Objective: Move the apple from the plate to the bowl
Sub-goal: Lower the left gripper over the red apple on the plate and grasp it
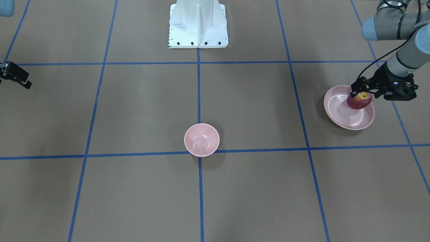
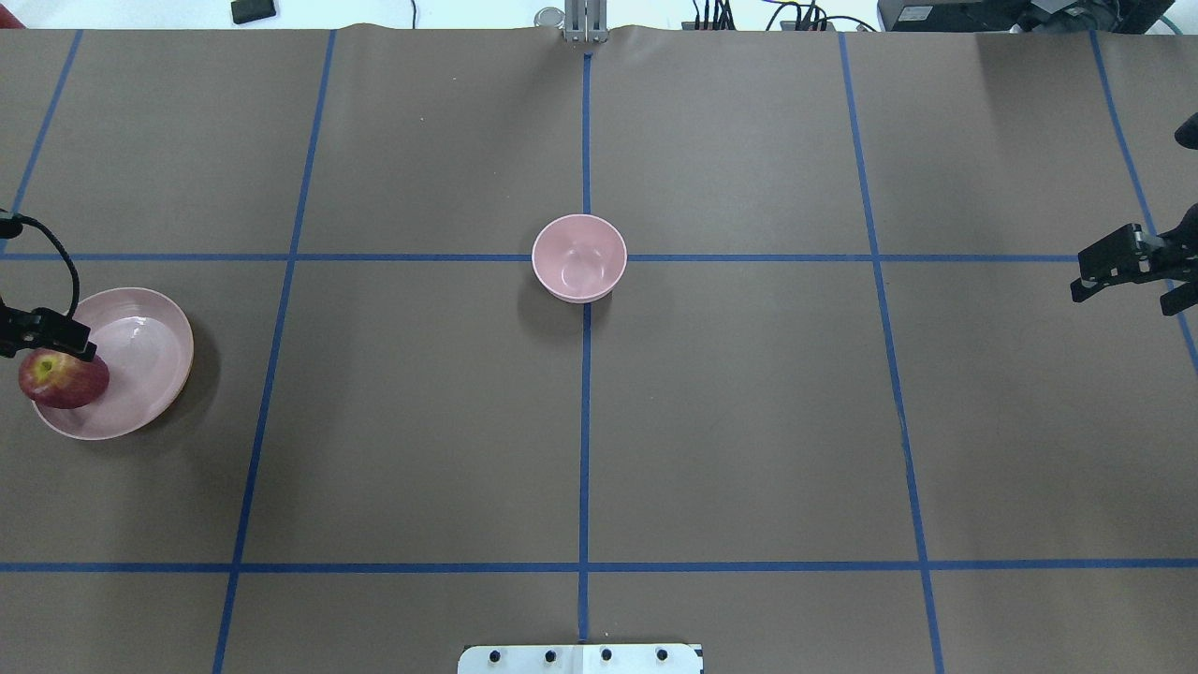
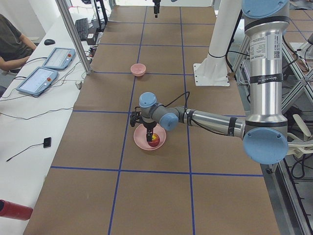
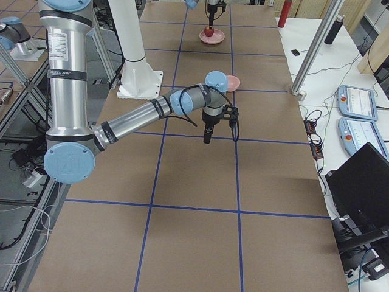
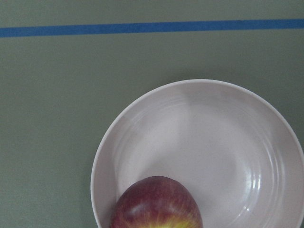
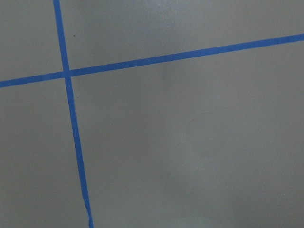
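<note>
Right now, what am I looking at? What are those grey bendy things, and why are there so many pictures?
Those are a robot's left arm and right arm, at a brown table marked with blue tape. Every picture shows the same moment. One is from behind the robot, one from across the table, two from the table's ends, and one from a camera on each wrist. On the table are a pink plate with a red apple at its edge, and a small, empty pink bowl. The left arm's fingers are just above the apple. They do not grip it. The right arm's fingers hang over bare table, holding nothing.
</note>
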Controlling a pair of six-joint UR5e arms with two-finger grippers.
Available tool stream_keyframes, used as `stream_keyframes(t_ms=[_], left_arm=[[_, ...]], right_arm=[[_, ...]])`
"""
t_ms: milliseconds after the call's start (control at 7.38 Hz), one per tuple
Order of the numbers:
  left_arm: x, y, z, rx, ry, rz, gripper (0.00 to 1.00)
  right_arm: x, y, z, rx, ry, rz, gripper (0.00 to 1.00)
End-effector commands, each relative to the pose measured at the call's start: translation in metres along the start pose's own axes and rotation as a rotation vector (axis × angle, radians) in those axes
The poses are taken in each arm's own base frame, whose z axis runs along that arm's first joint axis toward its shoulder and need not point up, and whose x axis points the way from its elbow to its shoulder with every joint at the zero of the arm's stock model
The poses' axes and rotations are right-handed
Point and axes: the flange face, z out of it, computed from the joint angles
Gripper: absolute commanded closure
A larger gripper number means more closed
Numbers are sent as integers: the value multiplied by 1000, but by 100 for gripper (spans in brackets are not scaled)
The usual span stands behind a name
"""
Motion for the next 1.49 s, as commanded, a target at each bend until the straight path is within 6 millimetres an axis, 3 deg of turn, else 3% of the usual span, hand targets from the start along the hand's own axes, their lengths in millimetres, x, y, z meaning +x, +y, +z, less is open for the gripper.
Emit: stream_keyframes(t_ms=[0,271,814,1356], left_arm=[[-5,-2,2,23,-27,-4,2],[-10,-6,9,16,-43,-7,2],[-15,-5,25,-10,-54,-26,2],[-5,-7,28,-22,-42,-16,2]], right_arm=[[2,-3,4,-5,4,5,0],[9,-11,15,20,-17,-16,0],[12,-14,19,18,-16,-14,0],[11,-13,19,19,-16,-13,0]])
